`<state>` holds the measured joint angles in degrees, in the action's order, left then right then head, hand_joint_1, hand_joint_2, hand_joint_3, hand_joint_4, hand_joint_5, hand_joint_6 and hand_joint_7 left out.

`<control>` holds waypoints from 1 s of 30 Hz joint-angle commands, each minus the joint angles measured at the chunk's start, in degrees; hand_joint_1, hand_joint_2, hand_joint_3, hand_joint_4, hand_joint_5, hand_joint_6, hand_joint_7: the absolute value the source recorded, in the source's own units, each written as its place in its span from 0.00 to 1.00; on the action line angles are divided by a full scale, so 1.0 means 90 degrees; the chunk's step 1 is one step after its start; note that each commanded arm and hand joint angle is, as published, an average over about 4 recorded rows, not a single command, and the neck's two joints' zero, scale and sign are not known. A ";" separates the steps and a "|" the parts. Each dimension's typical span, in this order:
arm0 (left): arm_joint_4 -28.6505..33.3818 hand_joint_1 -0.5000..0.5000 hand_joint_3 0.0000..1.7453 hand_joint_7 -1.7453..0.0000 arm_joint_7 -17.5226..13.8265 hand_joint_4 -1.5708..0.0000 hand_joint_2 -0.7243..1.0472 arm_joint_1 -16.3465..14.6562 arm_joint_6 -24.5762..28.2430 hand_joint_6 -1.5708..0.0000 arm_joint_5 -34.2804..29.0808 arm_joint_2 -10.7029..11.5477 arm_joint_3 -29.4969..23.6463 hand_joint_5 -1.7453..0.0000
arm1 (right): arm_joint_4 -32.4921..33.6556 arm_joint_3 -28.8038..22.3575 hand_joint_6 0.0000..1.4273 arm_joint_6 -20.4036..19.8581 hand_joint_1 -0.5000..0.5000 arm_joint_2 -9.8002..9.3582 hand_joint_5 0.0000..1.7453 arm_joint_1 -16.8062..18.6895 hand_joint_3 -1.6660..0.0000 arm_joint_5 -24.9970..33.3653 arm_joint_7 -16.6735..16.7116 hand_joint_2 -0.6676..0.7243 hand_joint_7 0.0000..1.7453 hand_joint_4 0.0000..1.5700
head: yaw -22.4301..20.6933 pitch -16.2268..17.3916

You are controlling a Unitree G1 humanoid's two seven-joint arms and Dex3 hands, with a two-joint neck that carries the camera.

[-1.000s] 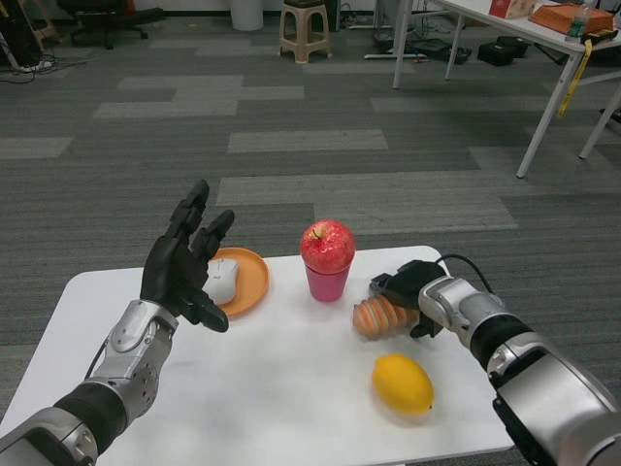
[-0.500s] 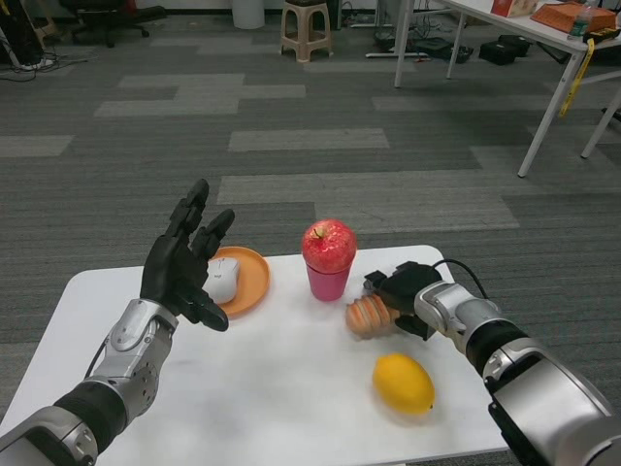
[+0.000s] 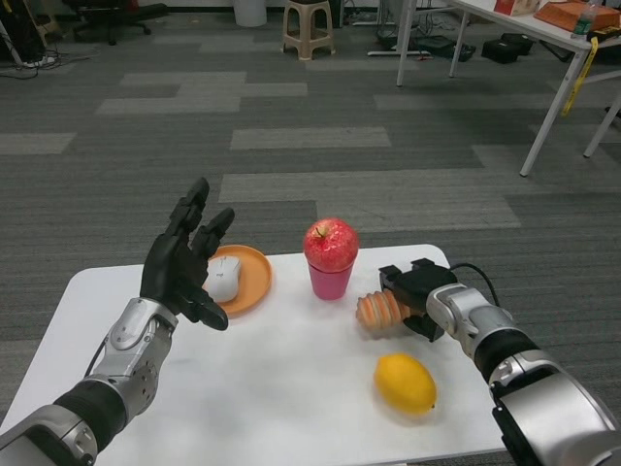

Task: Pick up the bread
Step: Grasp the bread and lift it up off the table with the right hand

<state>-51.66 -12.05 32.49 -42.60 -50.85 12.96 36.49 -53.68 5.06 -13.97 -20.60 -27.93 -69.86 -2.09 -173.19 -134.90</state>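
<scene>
Right robot hand (image 3: 415,296) closed around bread (image 3: 380,310), gripping its right end. Bread just above surface (image 3: 291,388), right of pink cup (image 3: 329,281) with apple (image 3: 330,244), beyond lemon (image 3: 405,382). Long axis runs left-right, free end pointing left, away from palm. Left robot hand (image 3: 184,264) open, fingers spread, raised near orange plate (image 3: 254,282), well apart from bread. Likely next: straight lift, grip looks end-heavy.
</scene>
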 commanded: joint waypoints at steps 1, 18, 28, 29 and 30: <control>-0.0022 1.00 0.05 1.00 0.0001 1.00 0.15 -0.0009 -0.0033 1.00 -0.0024 0.0044 -0.0024 0.76 | 0.0271 -0.0447 0.15 -0.0054 0.04 -0.0058 0.82 0.0191 0.05 -0.0060 -0.0016 0.14 0.92 0.00 | -0.0025 -0.0003; -0.0032 1.00 0.05 1.00 0.0001 1.00 0.15 -0.0012 -0.0033 1.00 -0.0031 0.0039 -0.0051 0.76 | 0.1902 -0.2593 0.11 -0.0672 0.04 0.0047 0.81 0.1207 0.05 0.1115 0.0157 0.14 0.92 0.00 | -0.0095 -0.0187; -0.0032 1.00 0.05 1.00 0.0001 1.00 0.15 -0.0007 -0.0033 1.00 -0.0026 0.0027 -0.0088 0.76 | 0.2522 -0.2547 0.10 -0.1314 0.06 0.0221 0.78 0.1565 0.05 0.3160 0.0650 0.14 0.90 0.00 | -0.0140 -0.0245; -0.0032 1.00 0.05 1.00 0.0001 1.00 0.15 -0.0005 -0.0033 1.00 -0.0026 0.0024 -0.0090 0.76 | 0.2557 -0.2405 0.10 -0.1382 0.05 0.0257 0.78 0.1595 0.05 0.3546 0.0731 0.14 0.91 0.00 | -0.0130 -0.0251; -0.0032 1.00 0.05 1.00 0.0001 1.00 0.15 -0.0002 -0.0033 1.00 -0.0026 0.0024 -0.0090 0.76 | 0.2566 -0.2291 0.10 -0.1416 0.04 0.0277 0.78 0.1607 0.05 0.3793 0.0772 0.14 0.92 0.00 | -0.0122 -0.0256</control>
<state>-51.69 -12.05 32.61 -42.86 -51.10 13.06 36.13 -31.40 -16.98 -25.73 -18.59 -13.95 -39.36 3.68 -174.37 -137.16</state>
